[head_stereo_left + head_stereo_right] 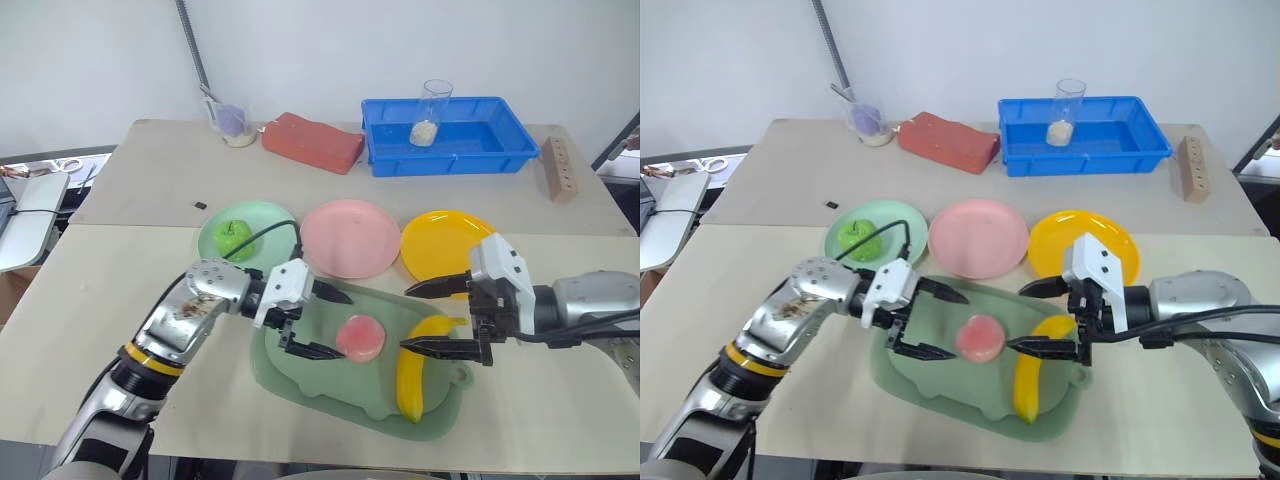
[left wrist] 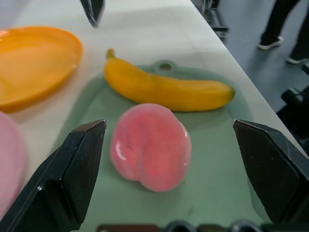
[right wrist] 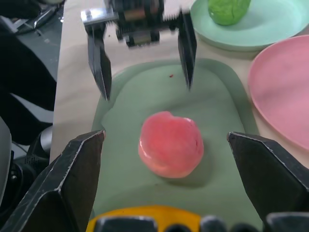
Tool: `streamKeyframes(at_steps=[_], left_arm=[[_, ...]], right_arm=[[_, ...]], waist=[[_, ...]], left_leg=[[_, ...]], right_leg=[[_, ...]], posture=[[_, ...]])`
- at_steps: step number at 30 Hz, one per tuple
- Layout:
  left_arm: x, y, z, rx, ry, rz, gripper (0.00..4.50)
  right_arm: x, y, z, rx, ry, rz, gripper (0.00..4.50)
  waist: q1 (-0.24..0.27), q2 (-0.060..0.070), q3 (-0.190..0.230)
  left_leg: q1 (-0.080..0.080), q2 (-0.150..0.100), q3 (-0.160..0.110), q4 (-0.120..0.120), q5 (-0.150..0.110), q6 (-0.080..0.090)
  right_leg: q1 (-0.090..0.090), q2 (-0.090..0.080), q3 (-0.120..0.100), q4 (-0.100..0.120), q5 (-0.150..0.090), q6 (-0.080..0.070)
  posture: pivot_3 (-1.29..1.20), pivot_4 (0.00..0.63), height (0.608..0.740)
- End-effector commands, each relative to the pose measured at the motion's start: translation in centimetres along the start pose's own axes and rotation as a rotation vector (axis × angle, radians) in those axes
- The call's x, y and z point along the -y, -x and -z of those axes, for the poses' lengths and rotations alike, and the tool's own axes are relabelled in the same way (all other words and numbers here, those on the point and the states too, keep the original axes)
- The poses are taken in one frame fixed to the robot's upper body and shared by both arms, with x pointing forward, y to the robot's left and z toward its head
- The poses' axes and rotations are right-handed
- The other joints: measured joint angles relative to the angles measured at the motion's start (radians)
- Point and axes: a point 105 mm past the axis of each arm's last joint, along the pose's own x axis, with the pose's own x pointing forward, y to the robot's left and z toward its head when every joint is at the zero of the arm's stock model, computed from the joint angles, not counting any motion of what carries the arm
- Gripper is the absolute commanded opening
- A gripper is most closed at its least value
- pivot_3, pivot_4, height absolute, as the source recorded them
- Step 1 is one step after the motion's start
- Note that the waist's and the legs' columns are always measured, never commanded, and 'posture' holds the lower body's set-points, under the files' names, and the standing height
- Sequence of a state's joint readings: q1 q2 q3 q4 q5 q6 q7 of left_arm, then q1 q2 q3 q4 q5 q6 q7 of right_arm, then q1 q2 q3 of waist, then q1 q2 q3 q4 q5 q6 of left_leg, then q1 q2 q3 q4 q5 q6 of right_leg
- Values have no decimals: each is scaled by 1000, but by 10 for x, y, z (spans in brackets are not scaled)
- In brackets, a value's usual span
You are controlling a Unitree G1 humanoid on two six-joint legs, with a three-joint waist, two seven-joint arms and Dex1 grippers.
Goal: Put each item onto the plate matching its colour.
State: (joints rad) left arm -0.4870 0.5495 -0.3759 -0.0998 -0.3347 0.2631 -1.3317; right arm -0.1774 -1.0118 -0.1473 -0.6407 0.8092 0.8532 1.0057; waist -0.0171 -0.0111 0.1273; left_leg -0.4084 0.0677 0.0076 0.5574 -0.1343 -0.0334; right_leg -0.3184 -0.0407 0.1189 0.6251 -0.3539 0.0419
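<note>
The right gripper (image 1: 437, 319) is covering part of the banana (image 1: 417, 375) on the tray (image 1: 300, 375). Both grippers' fingers are spread wide, empty, the left gripper (image 1: 325, 322) facing the peach (image 1: 360, 338) lying between them. The apple (image 1: 234, 238) is sitting on the green plate (image 1: 270, 217).

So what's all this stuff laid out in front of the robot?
apple: one, green, on the mint green plate
pink plate: one, bare, middle of the row
yellow plate: one, bare
peach: one, pink, on the dull-green tray
banana: one, yellow, on the tray beside the peach
red block: one, far side
blue bin: one, holding a clear cup
wooden block: one, far right
left gripper: open, facing the peach
right gripper: open, over the banana
</note>
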Motion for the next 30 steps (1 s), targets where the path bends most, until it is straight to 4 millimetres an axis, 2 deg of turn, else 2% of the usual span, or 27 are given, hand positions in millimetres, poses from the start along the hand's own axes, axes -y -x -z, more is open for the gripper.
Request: streamKeyframes(at_steps=[1, 8, 14, 17, 19, 20, 23, 26, 29, 30], left_arm=[[-8, -10, 5, -11, -42, 12, 4475], [-18, -29, 21, -30, -75, -6, 4475], [-18, -31, 27, -40, -88, -3, 4475], [-20, -29, 25, -25, -85, -10, 3678], [-21, -27, 21, -9, -77, -19, 2953], [-22, -26, 19, 0, -72, -26, 2795], [-23, -17, 12, 5, -81, -48, 2721], [-31, 6, 5, 2, -64, -111, 2721], [-49, 27, 1, -15, -55, -212, 2721], [-66, 35, -2, -4, -46, -297, 2721]], right_arm=[[-5, 5, -8, 7, 28, 27, 4500], [-15, 4, -2, -11, 2, 19, 4500], [-15, 6, 0, -12, 5, 24, 4500], [-13, 6, 0, -10, 7, 27, 4500], [-12, 5, -1, -7, 8, 27, 4500], [-12, 5, -1, -6, 9, 27, 4500], [-8, 4, -3, 7, 10, 35, 4500], [1, 5, -8, 40, 21, 77, 4500], [16, 3, -18, 99, 63, 170, 4500], [24, 1, -23, 128, 61, 213, 4500]], waist=[[1, 0, 0], [4, 0, 0], [3, 0, 0], [2, 0, 0], [2, 0, 0], [2, 0, 0], [2, 0, 0], [1, 1, 0], [-1, 1, 0], [-1, 1, 0]], left_leg=[[-1, 0, 0, 0, 0, 0], [-2, -1, -1, 1, 0, 0], [-2, -1, -1, 1, 0, 0], [-2, -1, -2, 1, 0, 0], [-2, -1, -1, 1, 0, 0], [-2, -1, -2, 1, 0, 0], [-2, -1, -2, 2, 0, 0], [-2, 0, -2, 2, 0, 0], [-1, 0, -3, 1, 0, 0], [-1, 0, -3, 2, 0, 0]], right_leg=[[0, 0, 0, 0, 0, 0], [0, 0, 0, 0, 0, 1], [0, 0, -1, 0, 0, 1], [0, 0, -1, 0, 0, 1], [0, 0, -1, 0, 0, 2], [0, 0, -1, 0, 0, 2], [0, 0, -1, 0, 0, 2], [0, 1, -1, 1, 0, 2], [0, 2, -1, 1, -1, 3], [0, 2, -1, 1, -2, 5]], posture=[[0, 150, 740], [0, 150, 740], [0, 150, 740], [0, 150, 740], [0, 150, 740], [0, 150, 740], [0, 150, 740], [0, 150, 740], [0, 150, 740], [0, 150, 740]])
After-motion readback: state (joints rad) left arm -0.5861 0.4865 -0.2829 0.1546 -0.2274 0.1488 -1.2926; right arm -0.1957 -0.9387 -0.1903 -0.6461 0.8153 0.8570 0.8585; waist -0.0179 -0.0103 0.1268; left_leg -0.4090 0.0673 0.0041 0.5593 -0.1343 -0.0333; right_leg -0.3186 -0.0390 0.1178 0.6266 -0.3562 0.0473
